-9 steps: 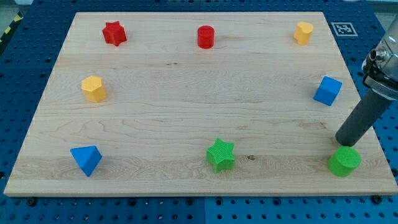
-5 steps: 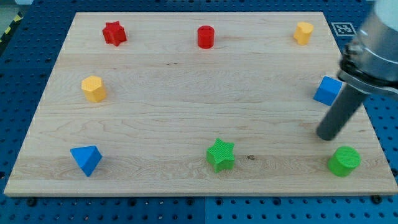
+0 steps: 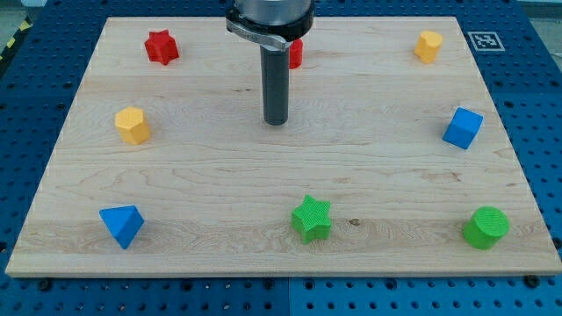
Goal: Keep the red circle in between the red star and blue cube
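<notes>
The red star lies at the view's top left of the wooden board. The red circle sits at the top middle, mostly hidden behind my rod. The blue cube lies at the right edge, halfway down. My tip rests on the board in the upper middle, just below the red circle and apart from it. It touches no block.
A yellow block is at the top right and another yellow block at the left. A blue triangle, a green star and a green circle line the bottom.
My tip has swept from the board's lower right, beside the green circle, up and left to the upper middle below the red circle. No block has moved.
</notes>
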`<state>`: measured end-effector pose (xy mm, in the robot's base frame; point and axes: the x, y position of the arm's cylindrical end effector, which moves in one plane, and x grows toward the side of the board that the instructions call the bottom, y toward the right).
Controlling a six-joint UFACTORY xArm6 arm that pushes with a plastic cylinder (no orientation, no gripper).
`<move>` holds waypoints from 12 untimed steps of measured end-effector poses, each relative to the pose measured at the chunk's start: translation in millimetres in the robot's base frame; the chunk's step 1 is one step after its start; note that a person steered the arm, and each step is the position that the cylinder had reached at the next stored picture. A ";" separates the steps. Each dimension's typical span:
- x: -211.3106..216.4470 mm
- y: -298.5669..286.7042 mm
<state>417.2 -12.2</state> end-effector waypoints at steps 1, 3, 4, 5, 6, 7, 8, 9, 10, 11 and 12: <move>-3.1 -3.5; -53.5 -23.7; -82.0 -27.3; -114.7 -27.3; -137.9 -27.3; -143.7 -14.3; -139.6 47.9; -124.4 81.7; -87.0 94.3; -29.4 115.4; -10.9 125.2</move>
